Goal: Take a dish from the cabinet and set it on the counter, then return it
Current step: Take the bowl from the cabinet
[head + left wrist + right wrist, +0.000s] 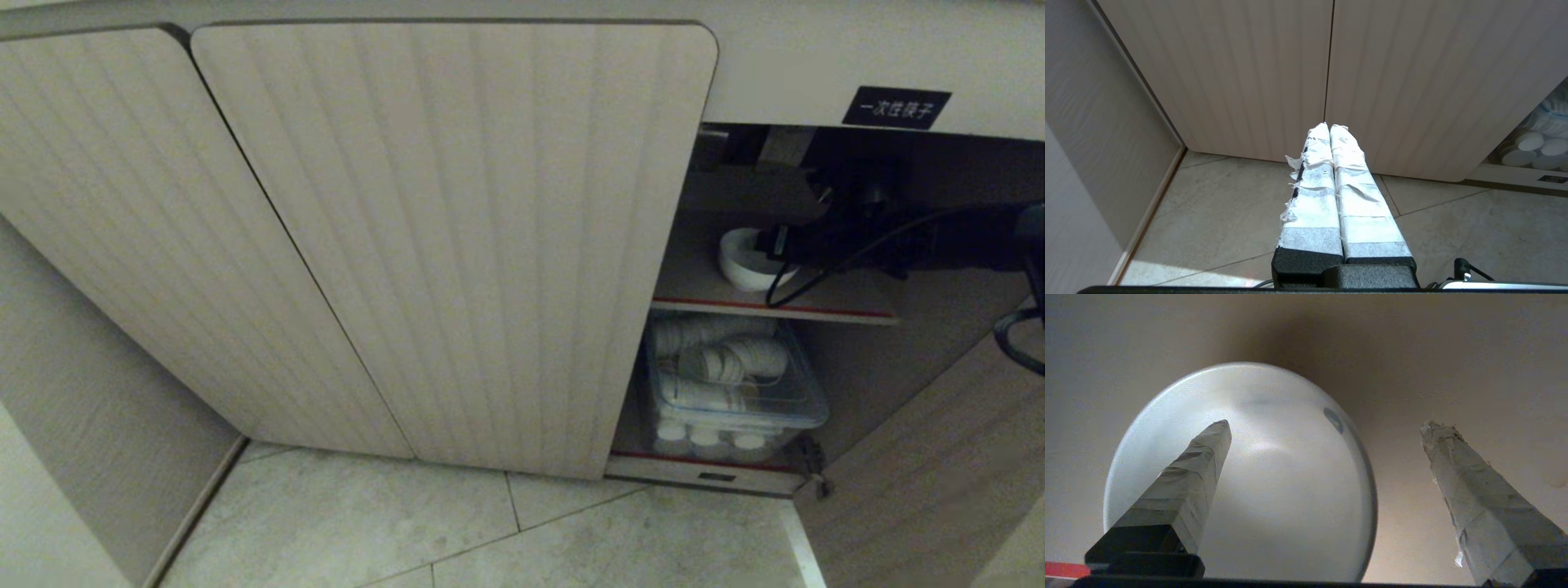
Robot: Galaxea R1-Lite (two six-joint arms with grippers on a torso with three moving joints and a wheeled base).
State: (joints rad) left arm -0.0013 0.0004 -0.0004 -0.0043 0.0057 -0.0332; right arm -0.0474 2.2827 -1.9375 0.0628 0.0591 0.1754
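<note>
The dish [739, 263], a small white bowl, stands on the cabinet's [457, 245] upper red-edged shelf [816, 311], behind the open right-hand doorway. My right gripper [771, 243] reaches into that compartment from the right and is open at the bowl. In the right wrist view the dish [1290, 490] fills the left half. One taped finger [1188, 486] lies over its inside and the other finger [1478, 498] is well outside the rim, with the right gripper [1327, 424] spanning the rim. My left gripper [1329, 125] is shut and empty, parked low before the closed doors. The counter is out of view.
A clear plastic bin [804, 408] of white cups and lids sits on the lower shelf. The swung-open door [939, 457] stands at the right. A black cable [804, 286] hangs over the shelf edge. Tiled floor [490, 531] lies below, and a wall [73, 392] at the left.
</note>
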